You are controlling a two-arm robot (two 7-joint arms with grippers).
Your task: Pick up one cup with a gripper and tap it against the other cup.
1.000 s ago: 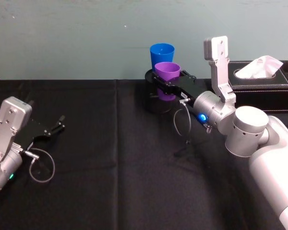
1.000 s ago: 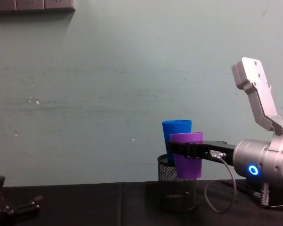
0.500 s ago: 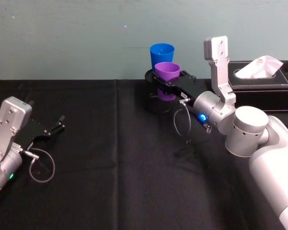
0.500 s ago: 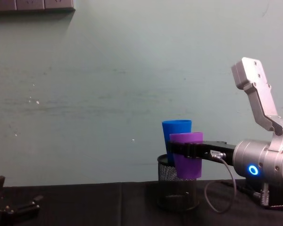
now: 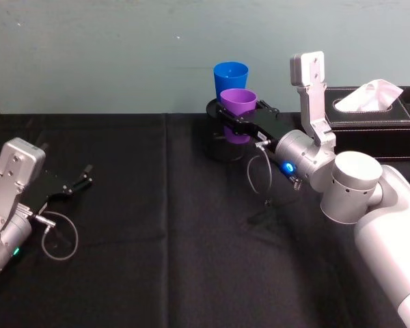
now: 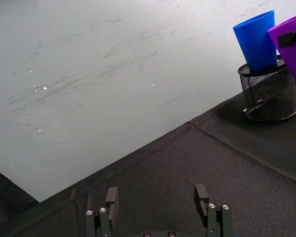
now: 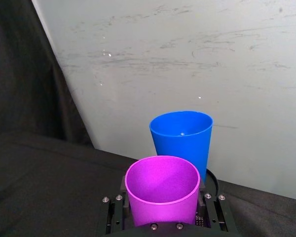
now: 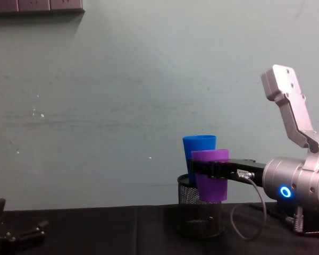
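My right gripper (image 5: 234, 119) (image 8: 208, 169) is shut on the purple cup (image 5: 238, 115) (image 8: 210, 176) (image 7: 162, 196) and holds it in the air, upright. The blue cup (image 5: 230, 80) (image 8: 198, 156) (image 7: 181, 138) (image 6: 257, 40) stands in a black wire-mesh pen holder (image 5: 219, 140) (image 8: 198, 213) (image 6: 267, 92) just behind it. The purple cup sits right against the blue cup's near side; whether they touch I cannot tell. My left gripper (image 5: 82, 179) (image 6: 159, 195) rests open and empty at the table's left.
A black tissue box (image 5: 369, 109) with a white tissue stands at the back right. The table is covered in black cloth (image 5: 164, 225). A pale green wall (image 8: 122, 95) rises right behind the cups.
The purple cup has stayed still in my right gripper; nothing has visibly moved. The left arm stays still.
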